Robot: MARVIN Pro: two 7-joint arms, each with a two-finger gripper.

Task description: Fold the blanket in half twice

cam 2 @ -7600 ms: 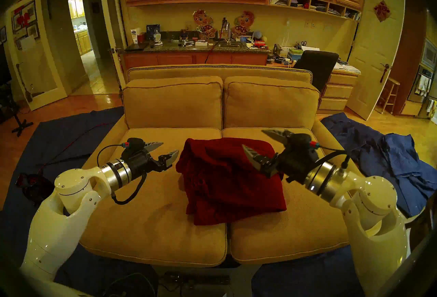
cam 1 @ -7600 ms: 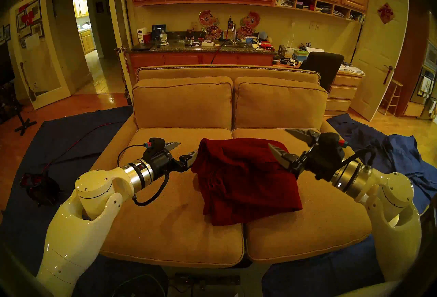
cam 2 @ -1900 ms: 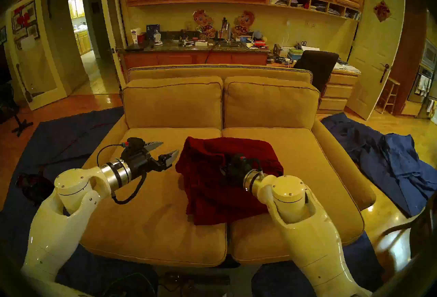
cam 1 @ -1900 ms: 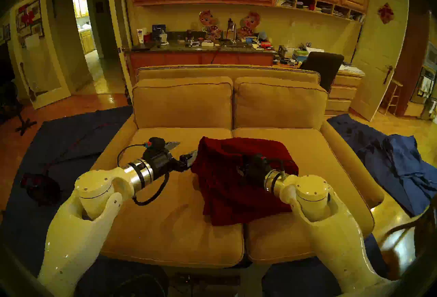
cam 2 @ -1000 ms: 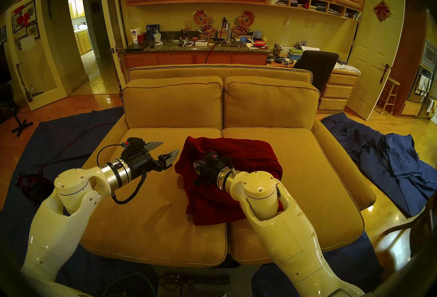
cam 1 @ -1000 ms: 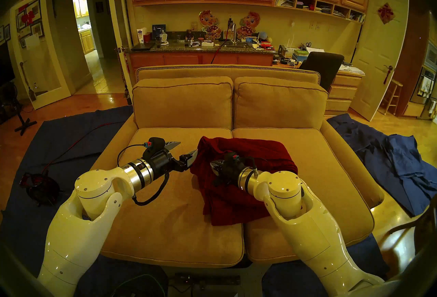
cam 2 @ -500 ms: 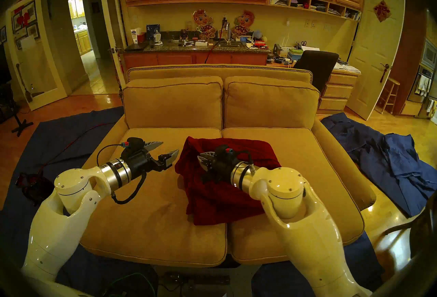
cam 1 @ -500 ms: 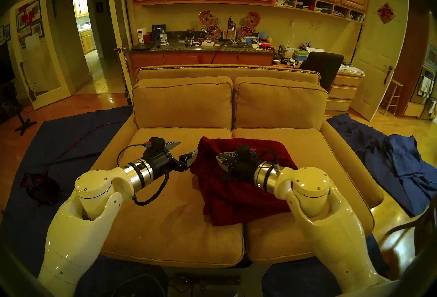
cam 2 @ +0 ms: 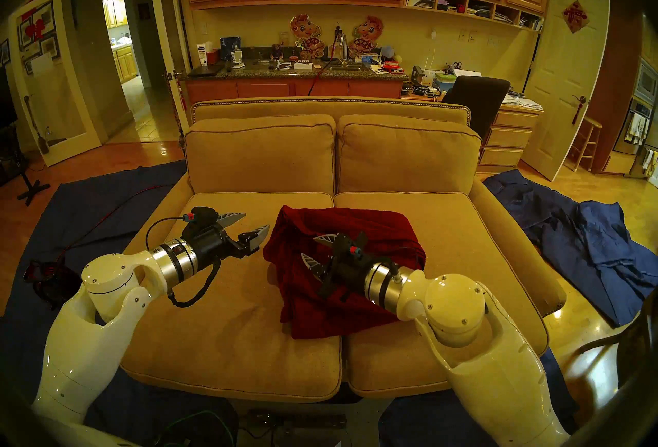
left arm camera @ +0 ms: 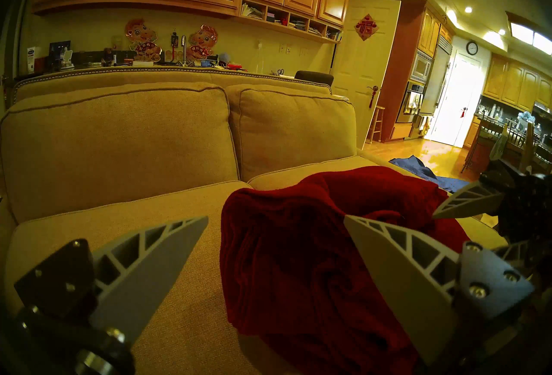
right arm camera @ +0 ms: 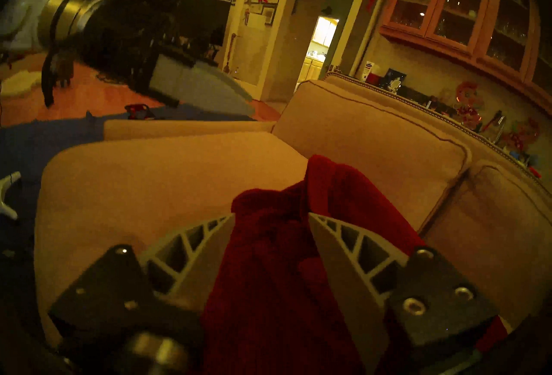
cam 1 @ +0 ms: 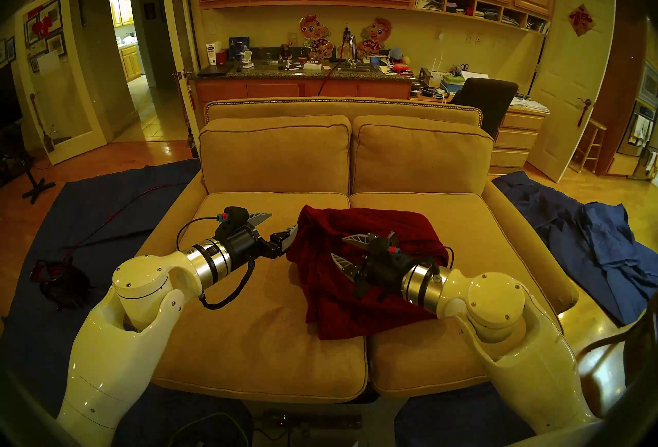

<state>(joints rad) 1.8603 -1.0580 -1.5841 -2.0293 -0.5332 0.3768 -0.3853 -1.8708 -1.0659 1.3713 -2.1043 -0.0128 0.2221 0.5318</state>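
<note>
The sofa (cam 1: 277, 321) carries the whole job: the blanket (cam 1: 356, 307) lies as a thick, lumpy maroon bundle across the seam between its two seat cushions, far edge humped and rumpled instead of flat. That untidy stack is the main hazard — a fold judged finished here could slump or spring apart, since plush this thick resists lying in layers, and the ridge on its left side looks ready to roll outward. Next in size, the right gripper (cam 1: 343, 250) hangs over the middle of the bundle with its jaws parted and nothing pinched between them (the right wrist view shows red cloth filling the gap below the fingers, but whether the tips brush it I cannot tell); a sweep sideways from this low could snag the pile and drag the top layer askew. The left gripper (cam 1: 279, 223) stands wide open just beside the blanket's left edge, its nearer finger at the cloth — a small nudge there would push the ridge inward and undo the alignment.
</note>
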